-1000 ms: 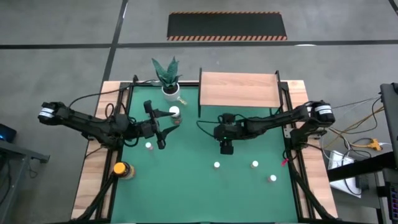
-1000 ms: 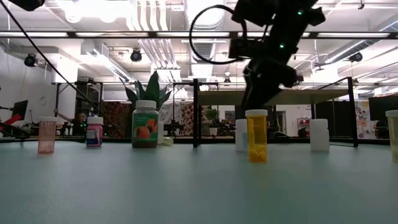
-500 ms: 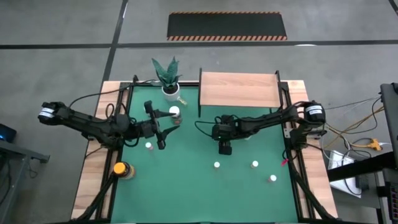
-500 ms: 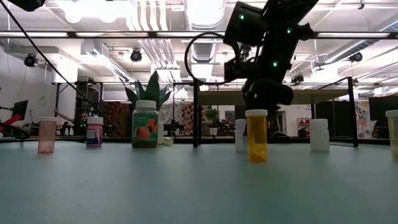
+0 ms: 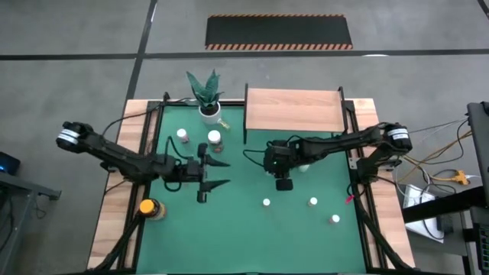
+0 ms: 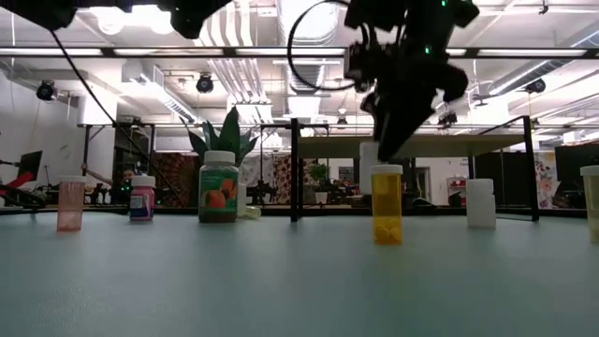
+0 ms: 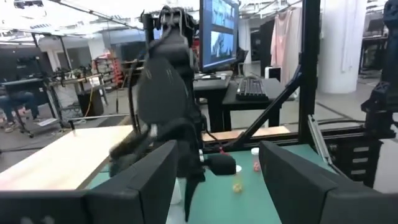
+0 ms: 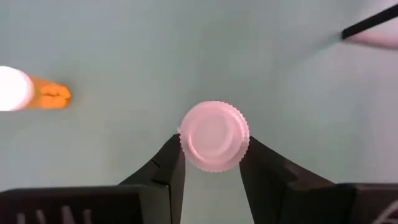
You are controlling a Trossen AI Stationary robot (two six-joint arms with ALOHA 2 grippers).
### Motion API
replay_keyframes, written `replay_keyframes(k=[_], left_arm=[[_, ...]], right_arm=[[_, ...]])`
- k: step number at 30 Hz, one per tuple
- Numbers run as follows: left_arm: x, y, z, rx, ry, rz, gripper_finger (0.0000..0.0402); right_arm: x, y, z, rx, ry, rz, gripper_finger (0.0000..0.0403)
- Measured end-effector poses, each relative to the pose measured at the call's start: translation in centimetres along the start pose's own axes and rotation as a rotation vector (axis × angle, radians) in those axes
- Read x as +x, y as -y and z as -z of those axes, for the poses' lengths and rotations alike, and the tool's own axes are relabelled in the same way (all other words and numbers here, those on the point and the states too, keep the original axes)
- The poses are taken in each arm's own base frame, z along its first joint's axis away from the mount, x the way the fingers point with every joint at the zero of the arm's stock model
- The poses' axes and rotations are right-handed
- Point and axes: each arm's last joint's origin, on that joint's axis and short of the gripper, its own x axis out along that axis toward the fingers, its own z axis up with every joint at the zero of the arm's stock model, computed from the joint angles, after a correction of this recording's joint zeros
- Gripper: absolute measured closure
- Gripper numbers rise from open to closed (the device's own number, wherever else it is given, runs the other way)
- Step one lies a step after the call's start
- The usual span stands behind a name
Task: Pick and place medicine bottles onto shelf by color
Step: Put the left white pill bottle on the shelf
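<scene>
White-capped bottle (image 8: 214, 136) sits btwn right gripper (image 8: 211, 163) fingers, both touching cap rim; clamped, lifted off green mat (image 5: 237, 221). Orange bottle (image 6: 387, 204) stands just below it. Shelf (image 5: 293, 109) nearby, beyond gripper. Left gripper (image 5: 216, 173) apart over mat, fingers spread, holding nothing.

We find no readable text: the green-labelled bottle (image 6: 217, 187) shows only an orange fruit picture, and the monitor (image 7: 219, 31) stays too blurred to read.
</scene>
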Motion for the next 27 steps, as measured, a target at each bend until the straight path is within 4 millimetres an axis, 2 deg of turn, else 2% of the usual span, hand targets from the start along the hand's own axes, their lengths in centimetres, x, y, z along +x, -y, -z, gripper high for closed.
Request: replay_keyframes(k=[7,27], left_arm=[[1.5,0.6,1.4,-0.009,0.030,-0.003,0.0191],[1.6,0.6,1.5,-0.011,0.038,-0.013,0.0191]], right_arm=[[-1.9,0.0,-0.5,-0.024,0.051,-0.038,0.0276],[-2.0,-0.1,-0.4,-0.046,0.040,-0.041,0.0279]])
